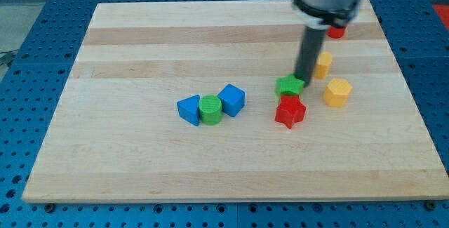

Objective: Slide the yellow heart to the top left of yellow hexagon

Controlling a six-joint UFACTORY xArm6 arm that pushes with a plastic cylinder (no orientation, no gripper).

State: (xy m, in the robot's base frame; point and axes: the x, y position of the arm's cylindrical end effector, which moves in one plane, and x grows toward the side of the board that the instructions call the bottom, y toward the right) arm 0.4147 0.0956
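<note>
Yellow is what I am watching: the yellow heart (323,64) is sitting toward the view's right, partly hidden behind my rod, and the yellow hexagon (337,91) is lying just below and right of it. So the heart is already lying up and to the left of the hexagon, close by, and I am judging the task nearly or fully done. My tip (304,81) is resting beside the green star (290,85), touching or almost touching it, just left of the heart. There is no pincer on this rig, so I cannot report any opening. The red star (290,111) is sitting under the green one.
</note>
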